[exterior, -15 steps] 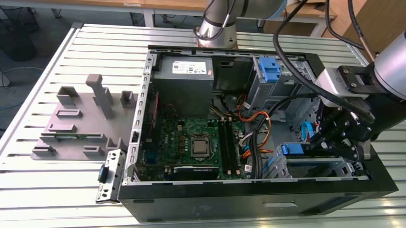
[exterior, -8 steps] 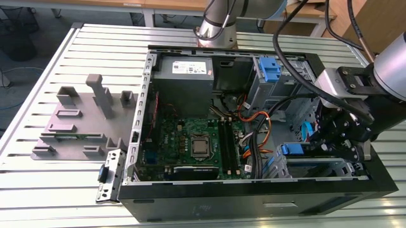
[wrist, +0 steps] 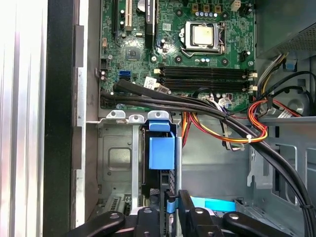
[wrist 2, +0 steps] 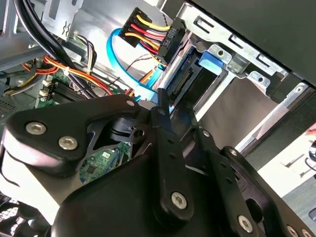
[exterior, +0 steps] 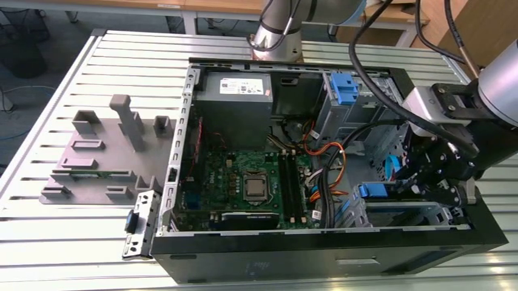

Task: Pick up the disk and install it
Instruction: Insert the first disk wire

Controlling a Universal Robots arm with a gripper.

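Exterior view first: the gripper (exterior: 414, 182) is reaching into the near right corner of the open computer case (exterior: 267, 260), over the drive bay (exterior: 404, 213). In the first wrist view its fingers (wrist: 185, 207) are pinching together on the upper edge of the disk (wrist: 161, 152), which is standing on edge in the bay's slot with its blue carrier showing. Judging by that, the insertion step is under way and the disk is sitting partly in. Seating it is calling for a straight push along the slot, keeping clear of the bundled cables (wrist: 237, 129) just beside it. Further in, the motherboard (exterior: 242, 182) is lying flat, and the power supply (exterior: 235, 88) is sitting at the far left. The case is resting on a slatted metal table (exterior: 48, 242) beside a grey fixture tray (exterior: 97, 163); wooden benches are showing beyond.
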